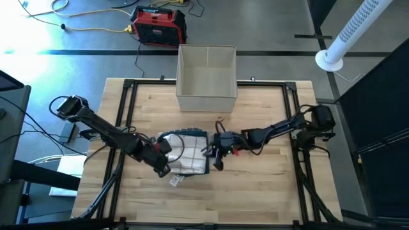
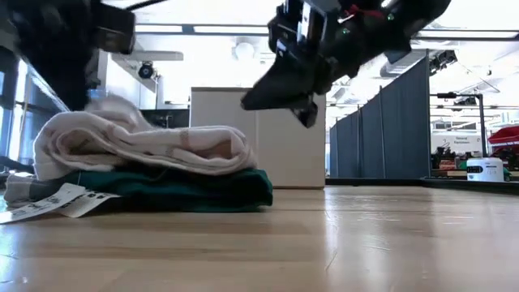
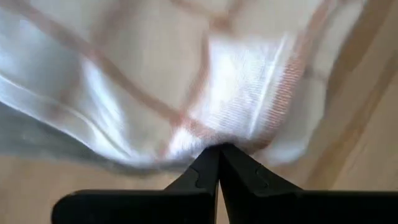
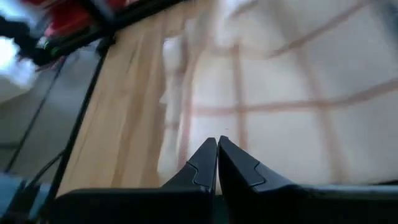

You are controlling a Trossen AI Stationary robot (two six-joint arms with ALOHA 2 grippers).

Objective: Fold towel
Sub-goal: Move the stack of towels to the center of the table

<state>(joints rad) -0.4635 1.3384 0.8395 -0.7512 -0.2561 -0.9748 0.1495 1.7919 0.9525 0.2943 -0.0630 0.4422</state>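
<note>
- The folded checked white-and-green cloth towel [image 1: 189, 152] lies on the light wooden table [image 1: 268, 185], near its middle.
- The open beige cardboard box [image 1: 206, 76] stands behind the towel, at the table's far edge.
- The left gripper [image 1: 163, 160] is at the towel's left side, the right gripper [image 1: 216, 153] at its right side.
- White paper tags [image 2: 57, 203] lie on the table beside the towel's front left corner.

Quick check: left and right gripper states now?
Left gripper: shut on the white checked cloth towel.
Right gripper: shut, holding nothing, above the towel.

Dark jointed arms, red wiring — black fingers
</note>
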